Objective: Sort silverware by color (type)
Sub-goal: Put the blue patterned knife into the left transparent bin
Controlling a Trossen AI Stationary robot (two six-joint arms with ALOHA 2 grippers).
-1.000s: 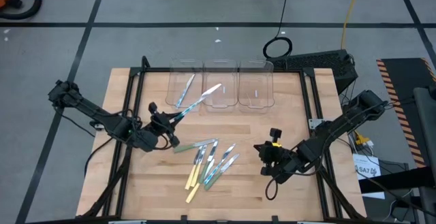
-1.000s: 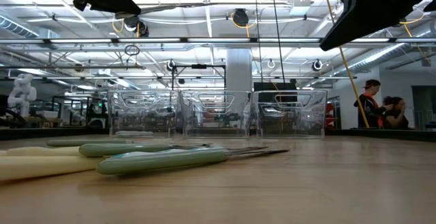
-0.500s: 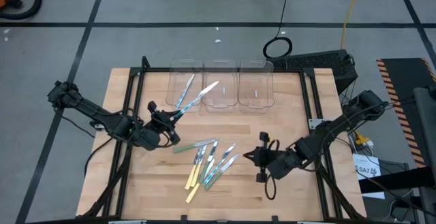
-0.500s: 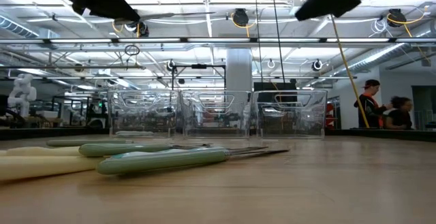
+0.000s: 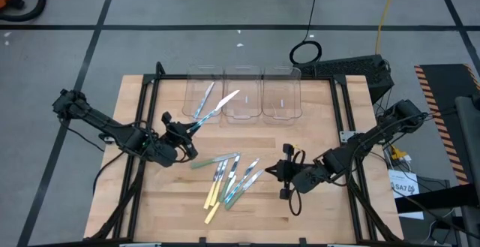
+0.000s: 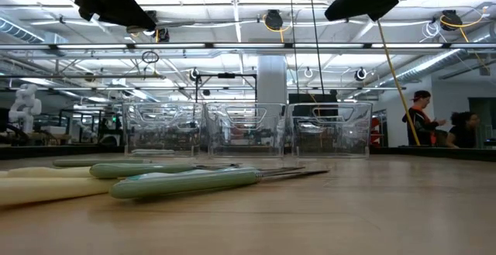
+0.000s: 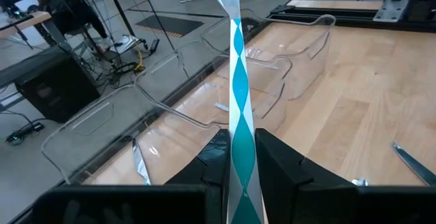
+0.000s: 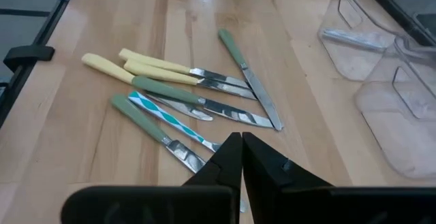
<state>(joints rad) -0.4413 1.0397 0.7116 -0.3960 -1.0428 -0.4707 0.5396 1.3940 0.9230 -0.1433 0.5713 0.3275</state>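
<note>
Two claws are in play here, and only one has anything in it. The left claw (image 5: 182, 133) is pinching a blue-and-white striped knife (image 5: 214, 110) by the handle end, holding it up off the desk (image 5: 322, 209) with the blade angled toward the row of clear bins (image 5: 242, 93) at the far edge. In the left wrist view the striped handle (image 7: 240, 108) runs straight up between the two dark fingers (image 7: 276, 159), with the bins right behind it, so this looks like the carry-and-drop step for the blue one. From above, the leftmost bin (image 5: 202, 93) already has a blue-handled piece (image 5: 203, 101) lying in it, so my guess is that's where this one goes too. Next move probably needs the left arm to push a bit farther forward so the knife is actually over that bin and not over the gap between it and the middle one, then let go; since the knife is long and held at one end, it could tip over the rim if it's released too early. The right claw (image 5: 283, 173) is pressed together and empty, hovering just beside the loose pile (image 5: 229, 178) of green, yellow and striped pieces near the middle of the desk. The right wrist view shows that pile (image 8: 184, 94) spread out ahead of its tips, overlapping each other, so picking one cleanly will need it to spread first and aim at a piece on the edge.
</note>
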